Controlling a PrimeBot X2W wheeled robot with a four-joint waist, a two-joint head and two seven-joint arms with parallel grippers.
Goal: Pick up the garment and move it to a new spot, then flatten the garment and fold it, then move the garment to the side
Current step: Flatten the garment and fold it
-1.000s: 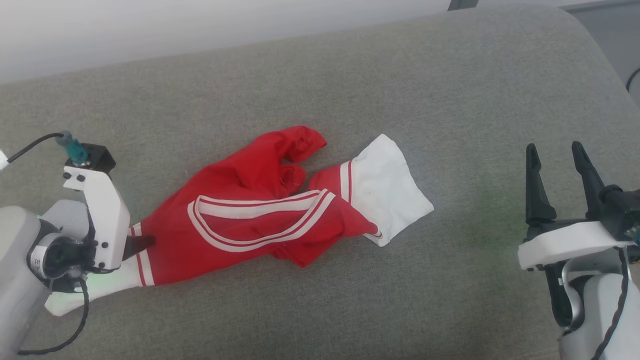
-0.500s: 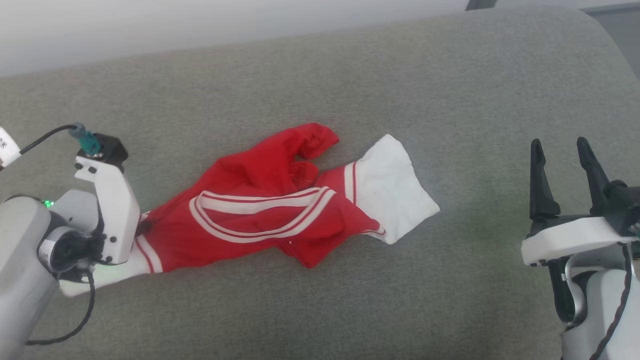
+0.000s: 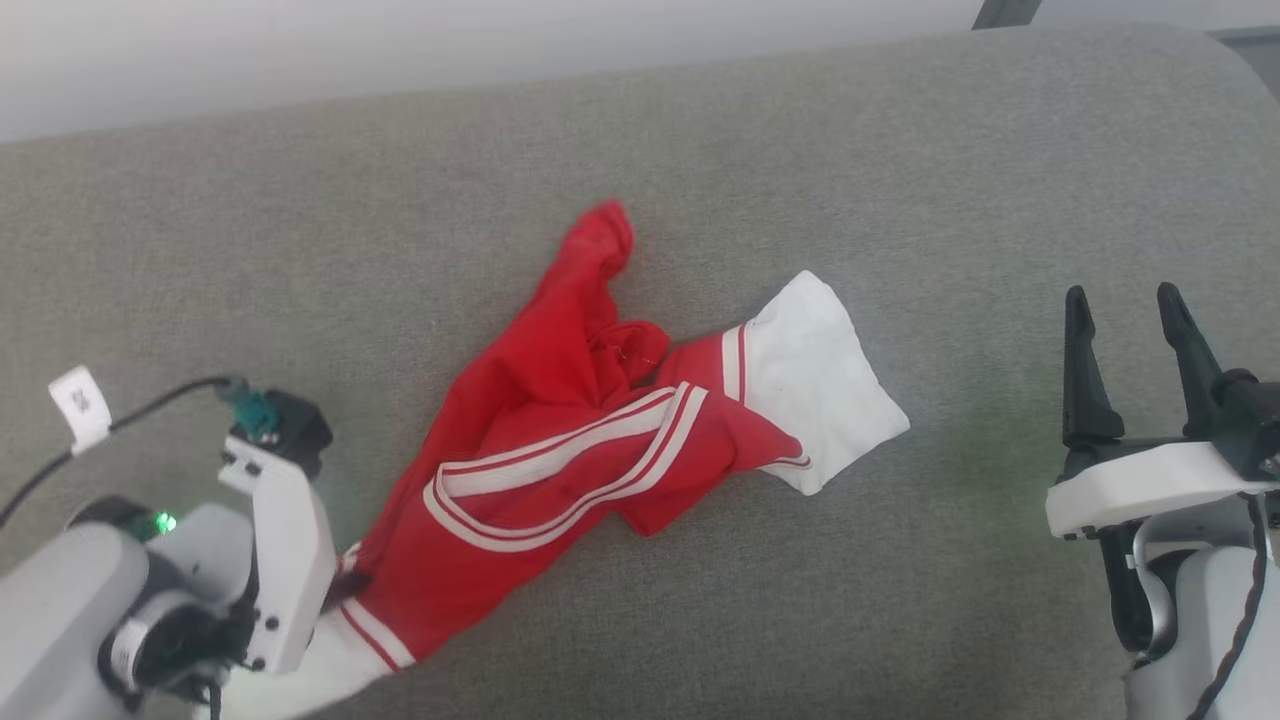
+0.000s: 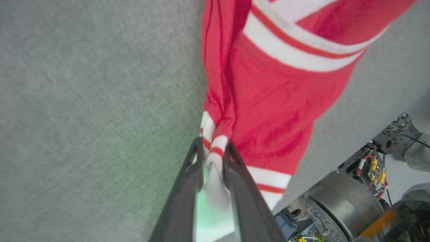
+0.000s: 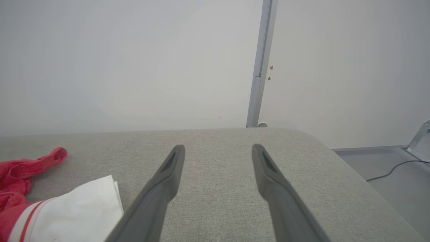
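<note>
The left gripper [image 4: 213, 150] is pinching a white sleeve of the garment [image 3: 560, 450] near the front-left corner of the grey cushioned surface [image 3: 700, 150], its two dark fingers closed tightly on the cloth. The red shirt is lying crumpled from there toward the cushion's middle, its other white sleeve pointing at the right edge. The right gripper [image 3: 1120, 300] is hovering by that right edge, jaws spread wide and holding nothing.

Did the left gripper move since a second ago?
Yes: the left gripper pulled the red jersey shirt nearer the robot, away from the grey cushion's far edge.
</note>
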